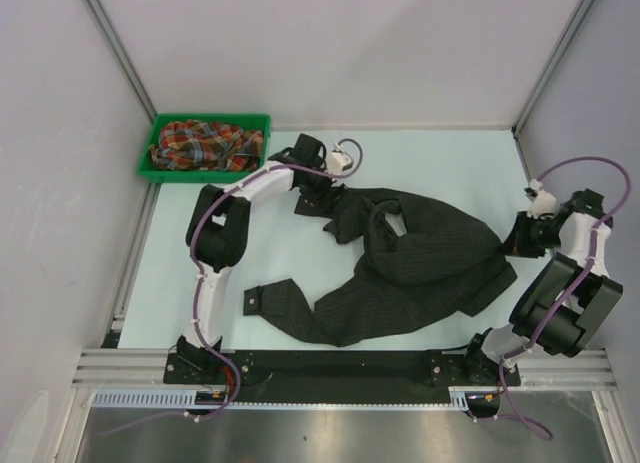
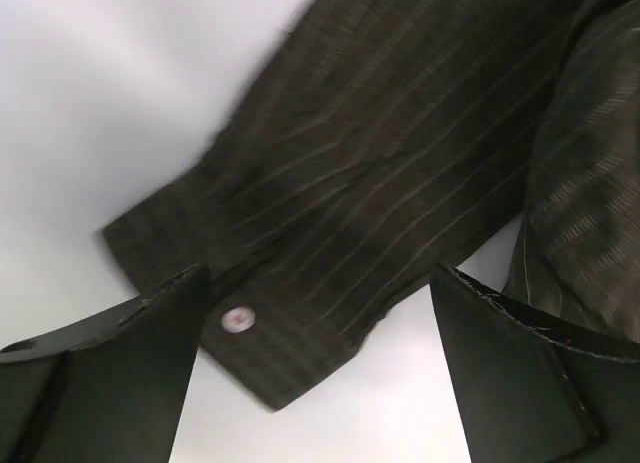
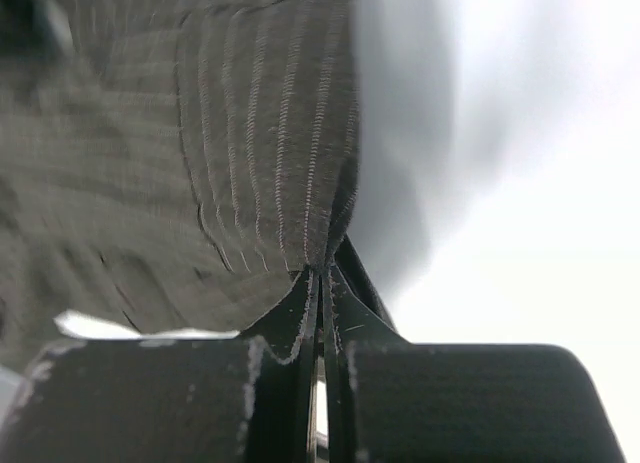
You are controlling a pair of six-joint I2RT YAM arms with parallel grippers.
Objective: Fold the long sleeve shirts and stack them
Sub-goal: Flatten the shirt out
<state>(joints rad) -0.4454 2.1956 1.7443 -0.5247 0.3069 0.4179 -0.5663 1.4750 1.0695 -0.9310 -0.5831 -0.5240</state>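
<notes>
green plastic bin at far-left corner, pale table surface, white enclosure walls

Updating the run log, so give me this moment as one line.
left gripper: open over cuff | right gripper: shut on black shirt | plaid shirt: in green bin | fold: not done

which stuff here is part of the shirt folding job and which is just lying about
Job:
- black pinstriped shirt, crumpled on the table
- plaid shirt, bunched in the green bin

Just lying about:
- the green bin itself
</notes>
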